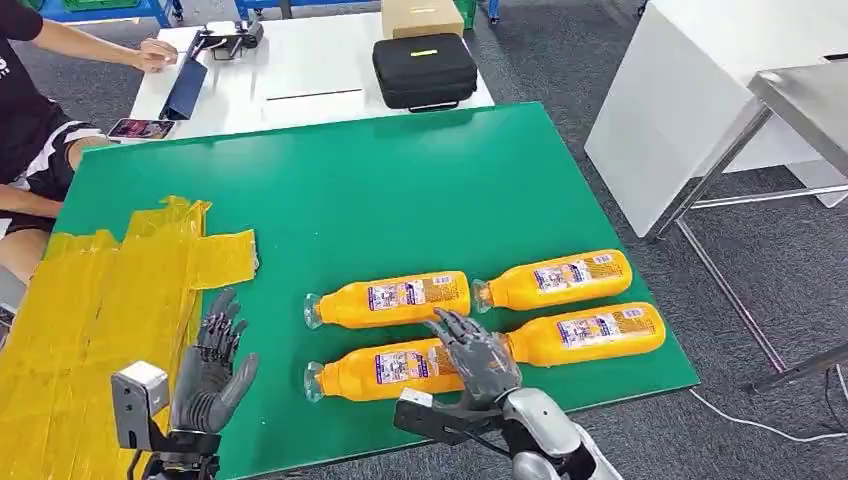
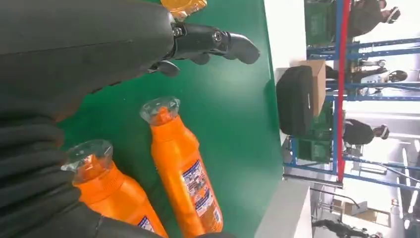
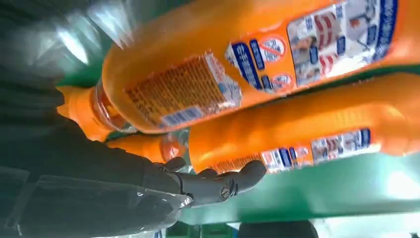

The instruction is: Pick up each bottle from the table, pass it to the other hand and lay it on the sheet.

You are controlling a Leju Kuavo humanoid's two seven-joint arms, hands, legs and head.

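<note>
Four orange plastic bottles lie in two rows at lower centre of the green table [image 1: 400, 190]. The right hand [image 1: 478, 355] hovers over the near-left orange bottle [image 1: 375, 372], fingers spread, gripping nothing. The left hand [image 1: 212, 365] waits open beside the crinkled yellow sheet [image 1: 90, 300]. The left wrist view catches clear caps; the right wrist view, blurred labels.

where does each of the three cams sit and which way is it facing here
Head view: high on the body, facing forward and down at the green table, yellow sheet and four orange bottles; left hand and right hand show.
Left wrist view: behind the left hand, turned sideways, facing across the table toward the black case.
Right wrist view: behind the right hand, close against the bottles.
Shared: the nearest-left bottle appears in head and left wrist views.
</note>
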